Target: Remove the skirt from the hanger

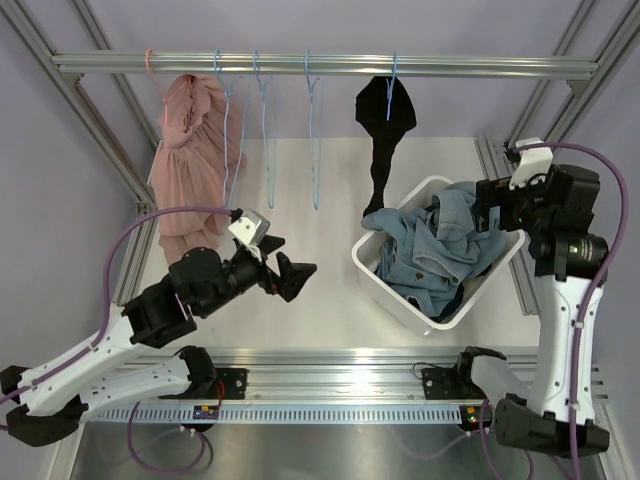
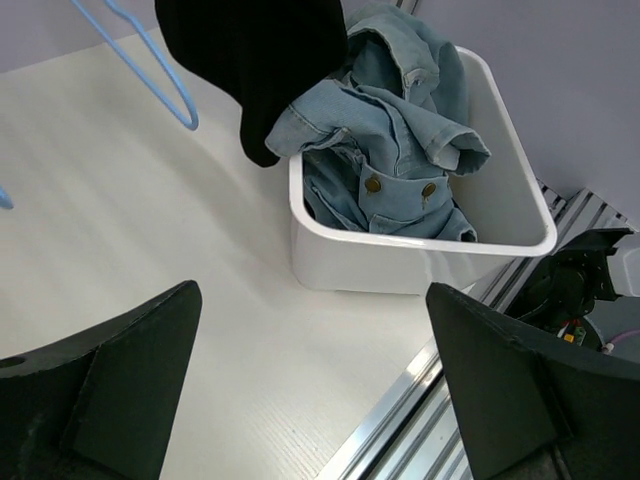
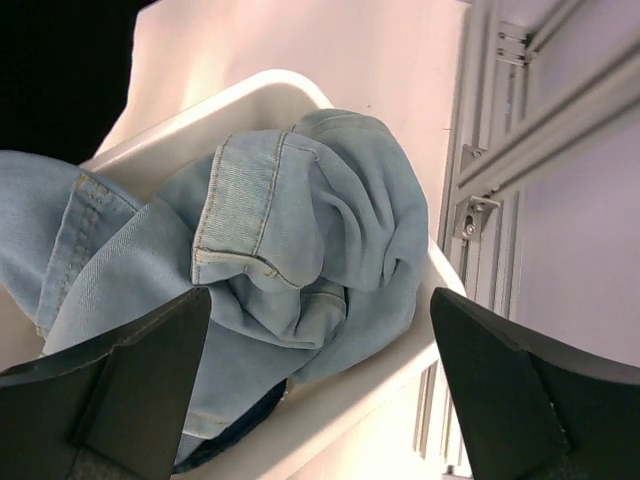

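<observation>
Left gripper (image 1: 290, 272) and right gripper (image 3: 318, 340) both gape empty, the denim shirt (image 1: 440, 245) heaped in a white bin (image 1: 395, 300) directly beneath the right one and ahead-right of the left one.

Out ahead of the left gripper (image 2: 315, 385), white tabletop (image 2: 140, 230), matte, faintly grained, evenly lit with only soft shadows. High above and beyond both grippers, an aluminium crossbar (image 1: 330, 65) spanning the frame, plain lilac-grey wall (image 1: 330, 25) behind it. Close beside the right gripper (image 3: 320, 390), slotted aluminium rails (image 3: 483, 120) along the table edge. Back behind both grippers, a ribbed metal strip (image 1: 330, 375).
</observation>
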